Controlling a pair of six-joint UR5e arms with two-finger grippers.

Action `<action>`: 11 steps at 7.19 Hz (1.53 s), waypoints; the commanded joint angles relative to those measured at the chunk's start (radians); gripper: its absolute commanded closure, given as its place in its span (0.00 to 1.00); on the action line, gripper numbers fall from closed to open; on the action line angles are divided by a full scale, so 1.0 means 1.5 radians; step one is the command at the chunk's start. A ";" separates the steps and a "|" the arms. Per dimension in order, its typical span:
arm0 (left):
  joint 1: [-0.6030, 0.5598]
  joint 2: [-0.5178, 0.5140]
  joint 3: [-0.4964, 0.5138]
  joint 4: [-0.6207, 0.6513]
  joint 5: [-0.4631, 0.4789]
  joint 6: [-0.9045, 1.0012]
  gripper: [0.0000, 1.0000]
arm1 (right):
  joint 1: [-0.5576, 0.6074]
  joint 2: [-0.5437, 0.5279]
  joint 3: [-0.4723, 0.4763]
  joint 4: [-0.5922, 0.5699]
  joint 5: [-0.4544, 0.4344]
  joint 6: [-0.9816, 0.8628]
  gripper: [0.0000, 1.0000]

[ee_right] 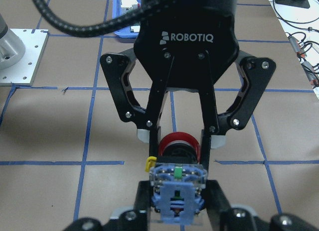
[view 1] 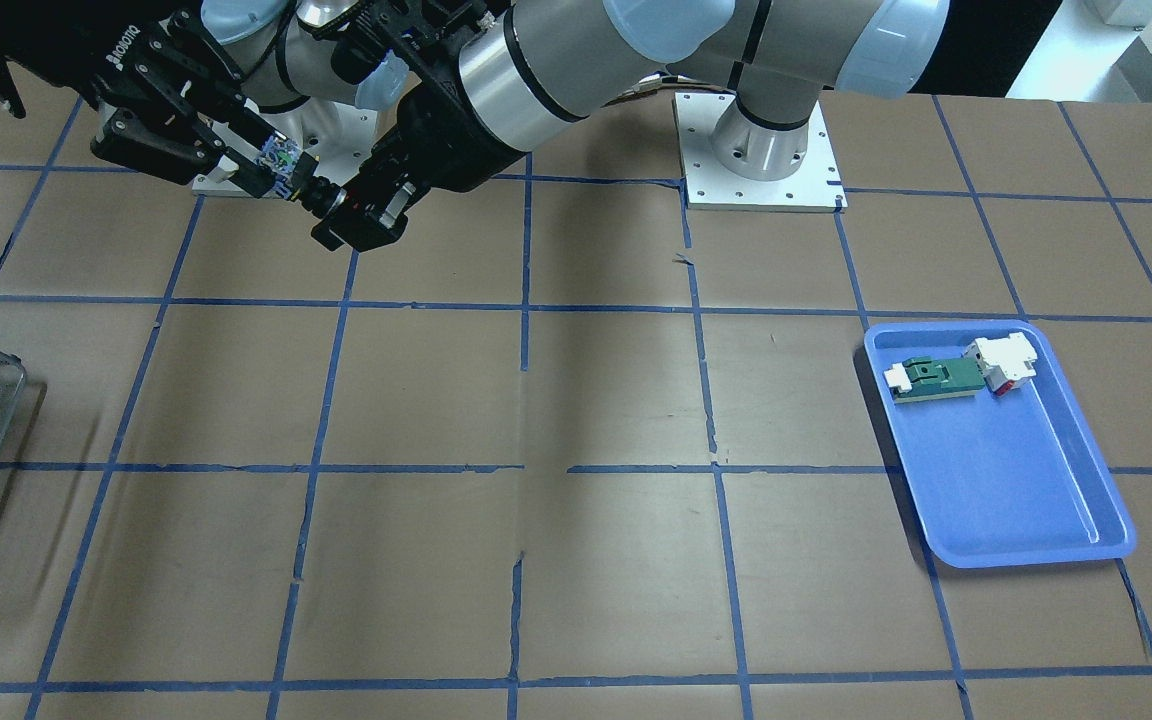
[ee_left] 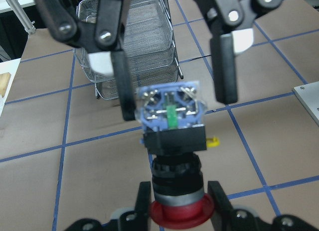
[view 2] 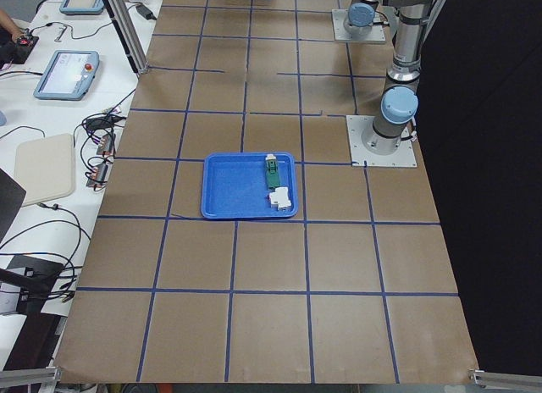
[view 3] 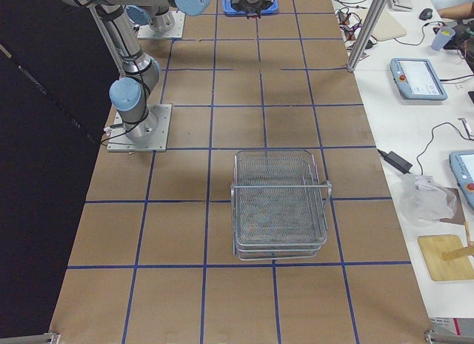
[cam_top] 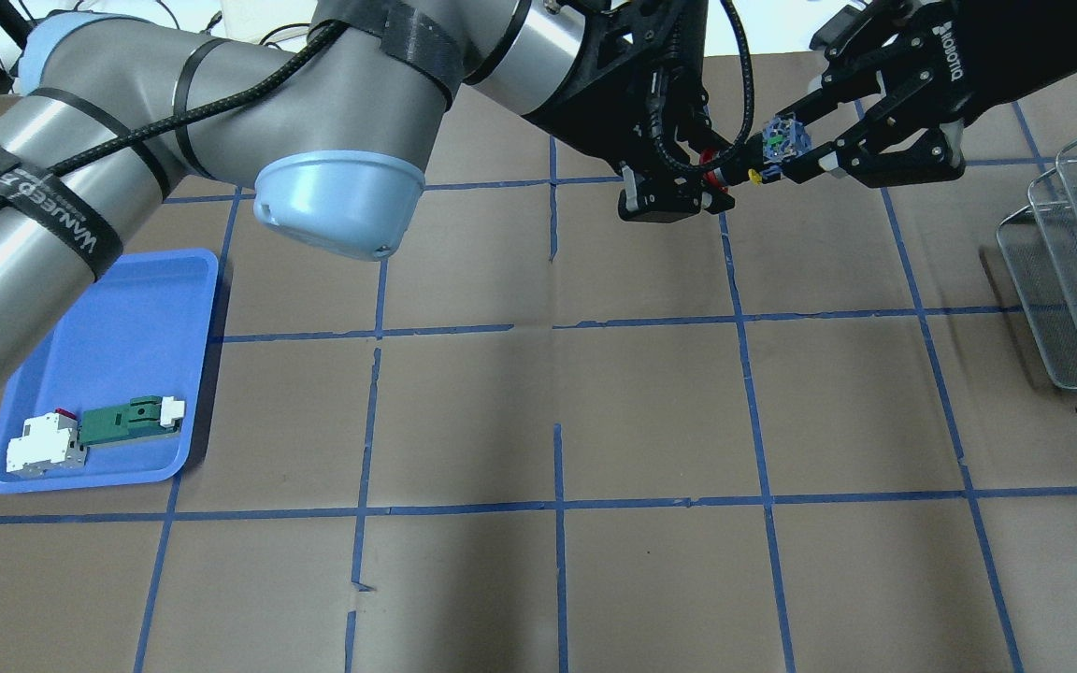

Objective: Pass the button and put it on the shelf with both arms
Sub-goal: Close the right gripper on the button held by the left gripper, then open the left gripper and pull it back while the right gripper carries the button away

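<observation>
The button (cam_top: 752,166) hangs in mid-air between both grippers, over the table. My left gripper (cam_top: 712,179) is shut on its red cap, seen clamped in the left wrist view (ee_left: 177,206). The bluish clear block with green specks (ee_left: 172,111) points toward my right gripper (cam_top: 796,140). The right gripper is open, with its jaws on either side of the block; one finger (ee_left: 122,86) touches it and the other (ee_left: 224,71) stands apart. The wire-mesh shelf (cam_top: 1071,262) stands on the table beyond the right gripper and holds nothing.
A blue tray (cam_top: 127,318) on the robot's left side holds a flat green-and-white part (cam_top: 127,421) and a white part (cam_top: 43,444). The arm base plates (view 1: 761,190) sit at the robot's edge of the table. Brown table with blue tape lines.
</observation>
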 commanded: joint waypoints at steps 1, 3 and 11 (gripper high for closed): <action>0.000 0.007 0.001 -0.001 0.005 -0.002 0.81 | 0.000 0.001 0.000 -0.007 -0.001 -0.008 1.00; 0.001 0.022 0.000 -0.011 0.013 -0.019 0.00 | 0.000 -0.001 -0.003 -0.006 -0.003 -0.005 1.00; 0.114 0.115 -0.001 -0.141 0.461 -0.234 0.00 | -0.106 0.147 -0.017 -0.267 -0.441 0.064 1.00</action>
